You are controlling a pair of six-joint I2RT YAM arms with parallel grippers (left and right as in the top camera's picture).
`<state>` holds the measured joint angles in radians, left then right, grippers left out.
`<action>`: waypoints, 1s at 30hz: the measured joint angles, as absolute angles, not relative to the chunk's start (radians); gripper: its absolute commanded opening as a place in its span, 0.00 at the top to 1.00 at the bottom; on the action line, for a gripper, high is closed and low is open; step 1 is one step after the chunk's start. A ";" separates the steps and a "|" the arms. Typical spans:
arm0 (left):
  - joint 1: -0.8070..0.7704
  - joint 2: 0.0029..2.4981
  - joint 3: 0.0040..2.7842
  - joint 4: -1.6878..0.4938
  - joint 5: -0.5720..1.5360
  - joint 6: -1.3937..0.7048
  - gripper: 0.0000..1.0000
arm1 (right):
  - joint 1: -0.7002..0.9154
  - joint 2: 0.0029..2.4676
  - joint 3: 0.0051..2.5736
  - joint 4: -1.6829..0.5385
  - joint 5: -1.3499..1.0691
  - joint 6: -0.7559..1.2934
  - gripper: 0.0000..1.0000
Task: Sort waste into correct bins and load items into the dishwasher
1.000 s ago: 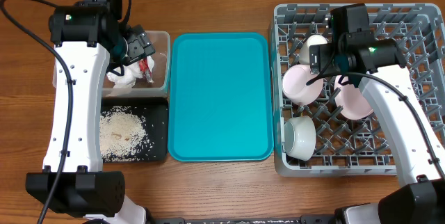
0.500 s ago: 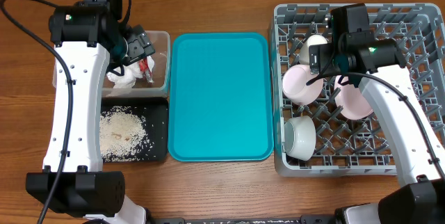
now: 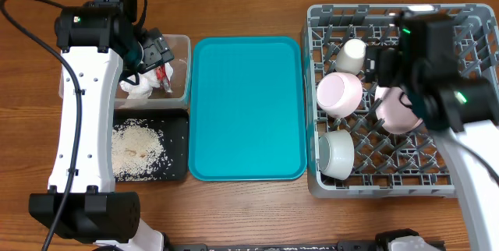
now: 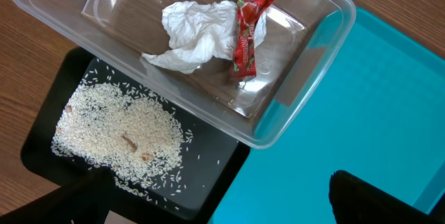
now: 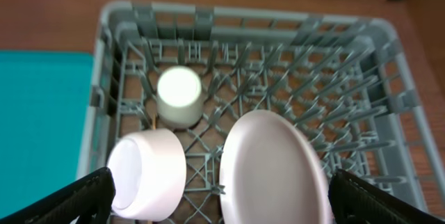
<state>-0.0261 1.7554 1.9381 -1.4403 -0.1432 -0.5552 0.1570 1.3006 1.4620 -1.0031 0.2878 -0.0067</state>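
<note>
Overhead, the sorting looks close to done, judging by where everything lies. Your left hand (image 4: 215, 177) hangs with its fingers spread wide and nothing between them, which suits a hand with no waste left to carry. Directly ahead of its fingertips sits the clear tub (image 4: 316, 78), holding the crumpled napkin (image 4: 195, 33) and the red wrapper (image 4: 245, 33), which touch each other, so the dry rubbish is kept together. Under its left finger lies the black tray (image 4: 208, 156) on the counter, just beside the tub. The rice (image 4: 118, 137) is heaped loosely in it, apart from the paper, so food scraps go separately. Off its right finger is the teal serving tray (image 4: 361, 99), with nothing on it that you need to fetch. Your right hand (image 5: 219, 182) is likewise spread open and empty, held above the dish rack (image 5: 243, 15), and its arm is blurred in the overhead view. Ahead of that hand the white cup (image 5: 179, 95) sits among the pegs. Near its left finger a pale round dish (image 5: 146, 172) leans on its side. Toward its right finger the pink plate (image 5: 271, 161) stands on edge, probably propped by the pegs so it cannot roll or lie flat. The white bowl (image 3: 337, 151) rests on its side behind the hand, near the rack's front corner and out of the wrist camera's sight. I cannot make out the chopsticks with any certainty, so check for them before you call the load complete.
</note>
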 measured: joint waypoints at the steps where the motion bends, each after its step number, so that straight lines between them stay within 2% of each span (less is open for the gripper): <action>1: -0.026 1.755 1.938 -1.441 -0.143 -0.555 0.00 | 0.157 1.255 1.462 -1.004 0.288 -0.007 0.00; 18: -0.026 1.755 1.938 -1.440 -0.143 -0.555 0.00 | 0.157 0.777 1.462 -1.006 0.287 -0.006 0.00; 30: -0.026 1.755 1.938 -1.440 -0.143 -0.555 0.00 | 0.157 0.636 1.460 -1.121 0.248 -0.004 0.00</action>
<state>-0.0261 1.7554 1.9381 -1.4403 -0.1432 -0.5552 0.1570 0.6357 1.4597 -1.1206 0.2481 -0.0040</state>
